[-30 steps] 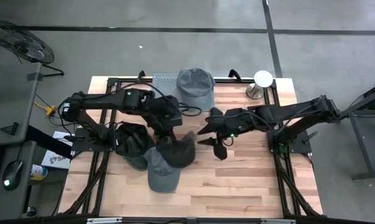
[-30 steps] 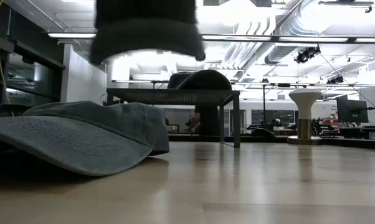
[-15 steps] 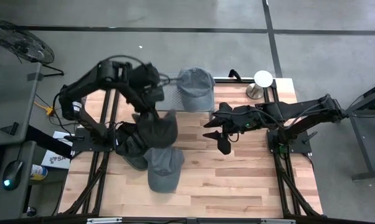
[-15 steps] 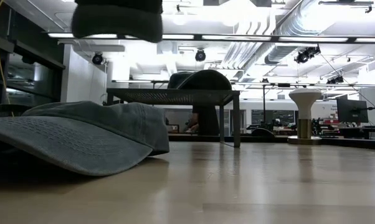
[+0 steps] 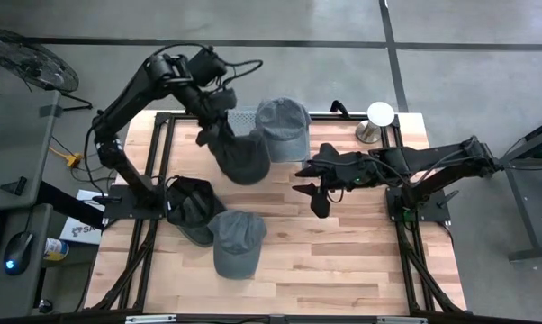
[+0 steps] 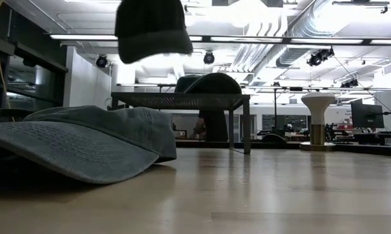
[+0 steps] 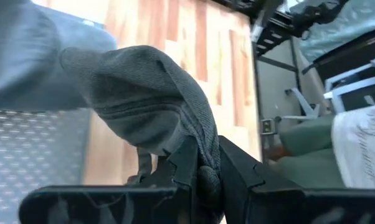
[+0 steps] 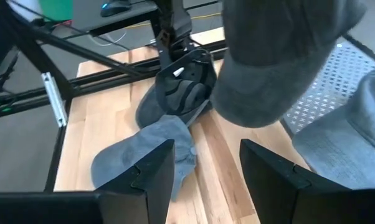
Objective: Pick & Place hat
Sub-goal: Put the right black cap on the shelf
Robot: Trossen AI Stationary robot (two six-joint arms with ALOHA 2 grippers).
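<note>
Butcher-block planks make up the table [image 5: 343,261], which sits on a grey concrete floor, with a perforated metal shelf [image 5: 239,117] standing at its far edge and a white knobbed stand [image 5: 379,115] at the far right corner. High above the left half of the planks, the left gripper [image 7: 203,180] holds a dark grey cap [image 5: 239,157] with its jaws pinched narrow on a gathered fold of cloth; in the low view that cap hangs clear of the wood, up near the ceiling lights, close to the shelf. The cap droops and bunches around the fingers, so I judge it light, soft and floppy, with no risk of breakage but liable to swing, sag or catch on the shelf edge. A pinch on doubled fabric near the back of the crown or on the stiffer brim looks the surest hold; a single thin layer could slide out. A lighter grey cap [image 5: 283,126] rests on the shelf, a faded grey cap [image 5: 235,245] lies on the near left planks, and a black cap [image 5: 192,202] lies upturned just beside it. The right gripper [image 5: 314,184] hovers over the middle of the table, jaws parted and empty.
</note>
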